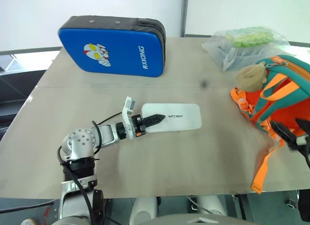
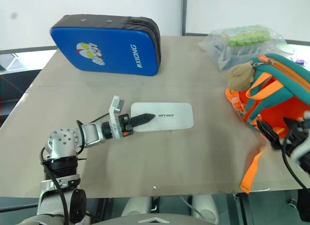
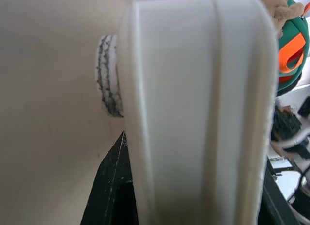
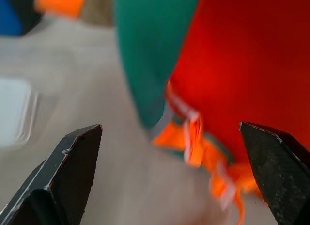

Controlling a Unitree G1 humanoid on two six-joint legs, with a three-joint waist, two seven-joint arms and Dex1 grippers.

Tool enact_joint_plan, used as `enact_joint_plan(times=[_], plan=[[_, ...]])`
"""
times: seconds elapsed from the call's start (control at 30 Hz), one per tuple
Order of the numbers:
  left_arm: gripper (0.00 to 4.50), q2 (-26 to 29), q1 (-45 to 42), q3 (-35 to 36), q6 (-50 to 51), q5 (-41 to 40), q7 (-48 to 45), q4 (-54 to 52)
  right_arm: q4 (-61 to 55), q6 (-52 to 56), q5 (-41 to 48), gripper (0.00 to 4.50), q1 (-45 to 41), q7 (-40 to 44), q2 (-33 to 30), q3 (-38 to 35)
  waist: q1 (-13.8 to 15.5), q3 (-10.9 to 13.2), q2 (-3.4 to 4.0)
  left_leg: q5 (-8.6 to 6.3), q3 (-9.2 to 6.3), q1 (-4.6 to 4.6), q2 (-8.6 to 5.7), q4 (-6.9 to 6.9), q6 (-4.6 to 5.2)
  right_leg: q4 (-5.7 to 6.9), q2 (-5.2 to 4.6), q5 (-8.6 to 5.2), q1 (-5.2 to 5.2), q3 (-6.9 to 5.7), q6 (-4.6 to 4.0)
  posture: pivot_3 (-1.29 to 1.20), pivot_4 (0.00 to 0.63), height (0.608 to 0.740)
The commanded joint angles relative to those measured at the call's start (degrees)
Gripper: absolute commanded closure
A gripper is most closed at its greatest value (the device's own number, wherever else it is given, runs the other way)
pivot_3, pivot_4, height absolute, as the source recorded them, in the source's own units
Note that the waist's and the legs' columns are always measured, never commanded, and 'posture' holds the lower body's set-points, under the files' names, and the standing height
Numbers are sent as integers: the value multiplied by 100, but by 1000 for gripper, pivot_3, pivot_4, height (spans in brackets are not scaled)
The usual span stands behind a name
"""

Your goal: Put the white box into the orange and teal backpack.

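Note:
The white box (image 1: 181, 117), a flat rounded case with dark lettering, lies at the middle of the table. My left gripper (image 1: 150, 120) is shut on its left end, one black finger lying over the lid. In the left wrist view the white box (image 3: 193, 113) sits between the black fingers (image 3: 109, 186). The orange and teal backpack (image 1: 286, 96) stands at the right with a tan plush toy (image 1: 251, 75) on it. My right gripper (image 1: 291, 136) is open just in front of the backpack's lower edge, its fingers (image 4: 72, 157) spread wide with nothing between them.
A big blue padded case (image 1: 116, 45) lies at the back left. A clear bag of green items (image 1: 244, 43) sits at the back right, behind the backpack. An orange strap (image 1: 261, 174) trails over the table's front edge (image 1: 193, 188).

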Motion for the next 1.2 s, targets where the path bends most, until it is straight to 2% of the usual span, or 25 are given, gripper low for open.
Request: enact_joint_plan(times=[0.03,0.1,0.2,0.27,0.33,0.47,0.7,0.77,0.9,1.03,1.2], plan=[[3468,-14,11,69,-177,2,1,-168,753,-433,-539,16,-872,-289,-25,741,-9,4,3,0,-2,-1,-2,-1,0,0,4,7,-1,2,-12,0,150,740],[3468,-70,59,144,-205,-42,94,-257,1118,-605,-766,16,-1261,-292,-19,1066,-8,5,5,0,1,-21,-7,-1,0,-1,8,8,-14,3,-13,0,150,740],[3468,-198,326,394,-269,-192,382,-570,1772,-1016,-1274,827,-1854,-231,-73,1574,-13,4,4,0,3,-51,-9,3,0,-3,9,18,-34,-4,19,0,150,740],[3468,-321,497,560,-320,-329,598,-783,2037,-1369,-1637,1681,-2015,-27,-229,1852,-27,5,3,0,4,-50,-10,5,0,-6,9,15,-34,5,26,0,150,740],[3468,-471,614,716,-408,-485,839,-949,2211,-1729,-1845,2730,-2139,287,-354,2059,-13,5,2,0,5,-52,-12,5,0,-9,7,15,-33,4,28,0,150,740],[3468,-846,687,1125,-842,-811,1431,-1148,2369,-2100,-1635,4456,-2809,1248,-440,2445,-26,8,3,0,6,-50,-13,10,1,-4,10,16,-33,6,28,0,150,740],[3468,-1052,627,1630,-1971,-1134,1886,-1646,2528,-1727,-693,4456,-4386,2826,-331,3092,-56,41,13,1,-12,-48,-5,16,1,9,51,21,-38,33,22,0,150,740],[3468,-911,778,1525,-2550,-685,1574,-2097,2553,-1483,-409,4456,-4666,3264,-334,3273,-27,46,7,1,-22,-55,-3,14,0,9,55,22,-41,29,21,0,150,740],[3468,-478,935,1754,-2787,-1116,1372,-2372,2381,-1067,23,4456,-4770,3882,-347,3623,17,47,8,0,-46,-69,-6,-2,-2,-16,55,19,-41,22,22,0,150,740],[3468,13,1118,1867,-3042,-1332,1020,-2699,2307,-1020,13,4456,-4702,4183,-311,3958,37,56,2,-2,-57,-79,-9,-2,-2,-35,46,20,-41,22,25,0,150,740],[3468,476,1403,1614,-3265,-1221,419,-3157,2427,-1392,-606,4456,-4399,4485,-367,4518,73,64,-10,-2,-52,-74,-20,14,-2,-34,43,19,-22,18,24,0,150,740]])
